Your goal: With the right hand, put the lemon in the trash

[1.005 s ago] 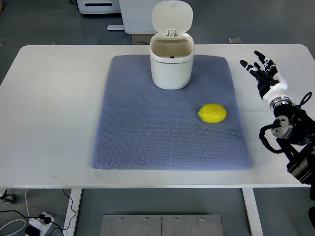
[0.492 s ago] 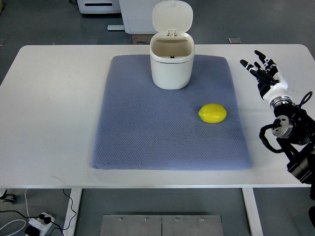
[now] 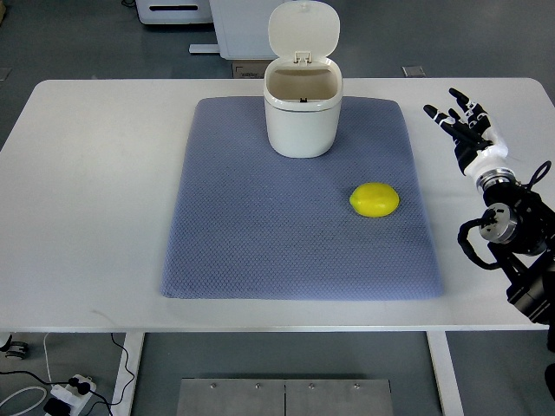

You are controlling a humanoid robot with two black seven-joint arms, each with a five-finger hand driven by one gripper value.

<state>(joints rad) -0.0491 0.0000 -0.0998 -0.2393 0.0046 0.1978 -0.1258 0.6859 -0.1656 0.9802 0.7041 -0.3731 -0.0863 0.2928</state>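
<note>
A yellow lemon (image 3: 375,199) lies on the right part of a blue-grey mat (image 3: 260,225). A white trash bin (image 3: 303,111) stands at the mat's far edge with its lid flipped up and its mouth uncovered. My right hand (image 3: 460,121) hovers over the bare table to the right of the mat, fingers spread and holding nothing. It is well apart from the lemon, to the lemon's right and farther back. The left arm does not show.
The white table (image 3: 95,191) carries the mat. Cabinets and a box stand on the floor behind the table. A power strip with cables lies on the floor at the lower left.
</note>
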